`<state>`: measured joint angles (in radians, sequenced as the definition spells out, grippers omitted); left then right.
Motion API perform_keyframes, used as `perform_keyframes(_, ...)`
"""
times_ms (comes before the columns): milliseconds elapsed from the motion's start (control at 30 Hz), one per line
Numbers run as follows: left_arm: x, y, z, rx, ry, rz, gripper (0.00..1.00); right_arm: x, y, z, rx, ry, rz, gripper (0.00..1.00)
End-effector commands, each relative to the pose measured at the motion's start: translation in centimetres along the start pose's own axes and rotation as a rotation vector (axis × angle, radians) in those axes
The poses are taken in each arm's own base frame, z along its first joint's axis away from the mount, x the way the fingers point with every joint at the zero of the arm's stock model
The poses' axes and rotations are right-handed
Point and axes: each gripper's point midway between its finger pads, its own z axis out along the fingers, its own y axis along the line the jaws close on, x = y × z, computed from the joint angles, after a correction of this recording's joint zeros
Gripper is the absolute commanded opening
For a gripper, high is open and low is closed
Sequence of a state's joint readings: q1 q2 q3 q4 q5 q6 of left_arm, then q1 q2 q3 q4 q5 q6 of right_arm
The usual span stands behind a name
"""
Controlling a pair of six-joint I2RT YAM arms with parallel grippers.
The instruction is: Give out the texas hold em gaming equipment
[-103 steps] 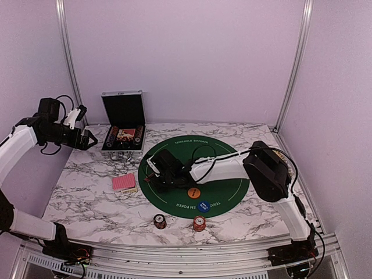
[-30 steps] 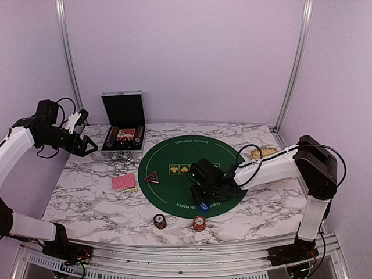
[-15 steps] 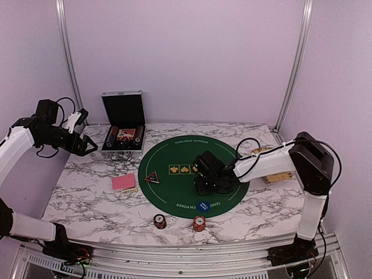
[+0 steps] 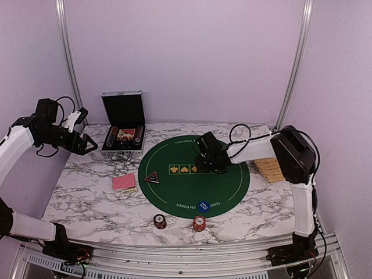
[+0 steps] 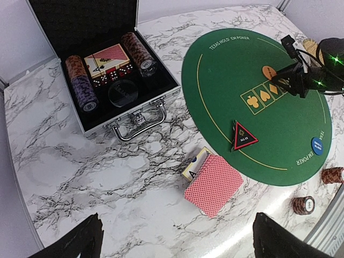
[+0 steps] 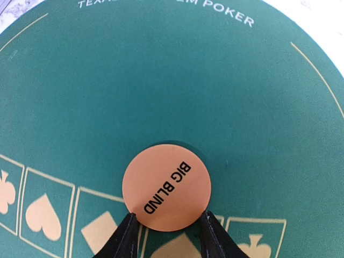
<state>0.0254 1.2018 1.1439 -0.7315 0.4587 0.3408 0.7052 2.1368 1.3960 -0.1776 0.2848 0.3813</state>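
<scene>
The right tool (image 6: pixel 167 220) pinches the one orange BIG BLIND disc (image 6: pixel 166 185), lettering running lower left to upper right, above the green mat's (image 4: pixel 224 186) suit row at upper centre, with one blue disc (image 4: pixel 203 206), one triangular marker (image 4: pixel 153 177), one dark chip stack (image 4: pixel 159 220), one red-orange chip stack (image 4: pixel 199 222) and one card deck (image 4: pixel 124 182) lying apart, and the left tool (image 5: pixel 177 244) spread wide over the bench (image 4: pixel 87 200).

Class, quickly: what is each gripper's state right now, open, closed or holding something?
Left gripper: open, holding nothing.
Right gripper: closed on the orange disc marked Big Blind.
</scene>
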Motion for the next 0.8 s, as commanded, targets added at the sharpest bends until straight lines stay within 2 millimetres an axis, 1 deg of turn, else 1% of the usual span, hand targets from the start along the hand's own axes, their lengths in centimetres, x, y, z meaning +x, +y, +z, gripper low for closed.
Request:
perform_keyframes(0,-0.1,0.0,-0.4,-0.005,0.007,-0.012,0.99,-1.2,-0.1,2.1,-0.008,0.021,-0.037,0.38)
perform_keyframes(167,-0.1,0.1,-0.7,-0.023,0.006,-0.002,0.99,-3.0,-0.2,4.4,-0.01,0.02,-0.04,0.38)
perform_keyframes(300,-0.2,0.3,-0.8,-0.032,0.006,0.002,0.99,-4.4,-0.9,5.9,-0.017,0.017,-0.026,0.37)
perform_keyframes(433,-0.1,0.4,-0.8,-0.04,0.011,0.006,0.99,-5.9,-0.7,6.3,-0.023,0.007,-0.032,0.37)
perform_keyframes(467,-0.1,0.4,-0.8,-0.04,0.012,0.007,0.99,-6.2,-0.5,6.1,-0.032,0.001,-0.038,0.37)
perform_keyframes(533,0.0,0.3,-0.9,-0.04,0.012,0.009,0.99,-6.8,-0.3,5.5,-0.047,-0.009,-0.051,0.4)
perform_keyframes(600,0.1,0.3,-0.9,-0.038,0.013,0.01,0.99,-7.4,0.0,4.3,-0.066,-0.022,-0.067,0.44)
perform_keyframes(667,0.1,0.3,-0.9,-0.039,0.015,0.011,0.99,-8.0,0.4,2.2,-0.085,-0.046,-0.087,0.51)
perform_keyframes(733,0.1,0.4,-0.9,-0.042,0.017,0.014,0.99,-8.1,1.0,0.0,-0.098,-0.06,-0.115,0.61)
perform_keyframes(767,0.1,0.3,-0.9,-0.041,0.018,0.013,0.99,-7.8,1.3,-1.1,-0.107,-0.062,-0.135,0.65)
